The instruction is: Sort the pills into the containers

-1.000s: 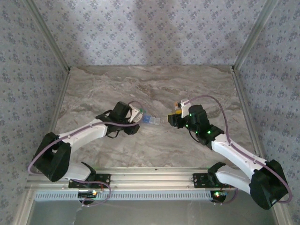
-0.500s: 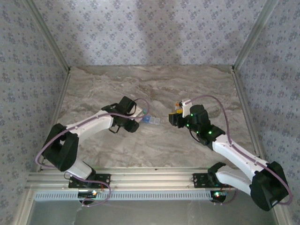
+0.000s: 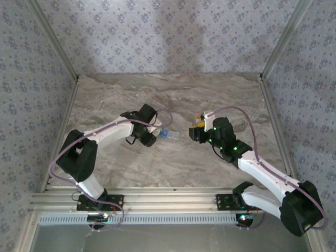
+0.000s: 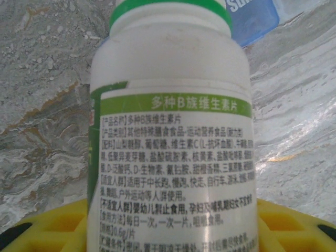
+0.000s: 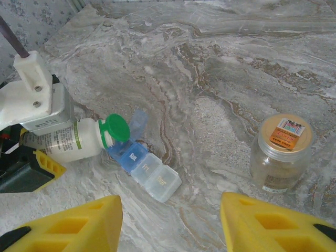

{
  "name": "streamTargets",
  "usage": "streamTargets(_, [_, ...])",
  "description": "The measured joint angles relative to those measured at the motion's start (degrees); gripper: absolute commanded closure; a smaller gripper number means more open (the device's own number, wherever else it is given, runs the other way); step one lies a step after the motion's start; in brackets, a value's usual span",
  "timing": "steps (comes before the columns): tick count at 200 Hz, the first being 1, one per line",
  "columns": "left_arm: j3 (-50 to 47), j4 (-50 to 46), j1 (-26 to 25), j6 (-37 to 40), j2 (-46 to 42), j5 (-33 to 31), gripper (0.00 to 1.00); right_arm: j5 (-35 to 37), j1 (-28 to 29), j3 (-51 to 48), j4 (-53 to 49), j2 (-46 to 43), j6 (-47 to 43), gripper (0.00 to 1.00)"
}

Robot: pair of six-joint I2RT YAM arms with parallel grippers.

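Note:
My left gripper (image 4: 170,233) is shut on a white pill bottle (image 4: 173,131) with a green cap (image 4: 170,8) and a green-and-white printed label. In the right wrist view the bottle (image 5: 73,140) lies tilted, its cap (image 5: 115,128) touching the blue end of the pill organizer (image 5: 149,170), whose end lid stands open. The organizer's other two compartments are clear and shut. From above, the left gripper (image 3: 152,132) sits just left of the organizer (image 3: 169,135). My right gripper (image 5: 170,226) is open and holds nothing, hovering near the organizer. A clear jar (image 5: 281,152) with an orange label stands to its right.
The marble table (image 3: 173,100) has open room behind and in front of both arms. Patterned walls with metal posts close in the left, back and right sides. The right gripper (image 3: 195,131) and the jar (image 3: 199,124) sit close together, right of the organizer.
My left arm has turned the bottle a little, keeping it beside the organizer's blue end. The right arm has stayed where it was.

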Motion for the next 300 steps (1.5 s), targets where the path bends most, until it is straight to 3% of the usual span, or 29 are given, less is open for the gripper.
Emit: streamTargets(300, [21.81, -22.03, -6.45, 14.75, 14.36, -17.88, 1.0, -0.92, -0.17, -0.07, 0.28, 0.02, 0.39, 0.46])
